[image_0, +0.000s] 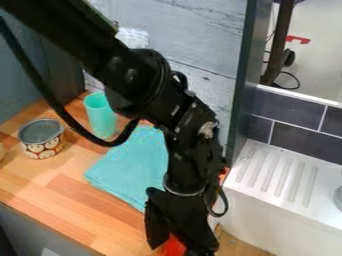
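We see the gripper (178, 250) low by the counter (80, 210), a red thing (172, 245) right at it, whether gripped or loose we cannot tell, a teal cloth (127, 170) behind the arm, a cup (101, 119) and tin (44, 145) nearby, a white sink (267, 215) alongside.

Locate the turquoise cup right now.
Camera view, left side of the picture: the turquoise cup stands on the wooden counter, right of the patterned tin and just beyond the turquoise cloth.
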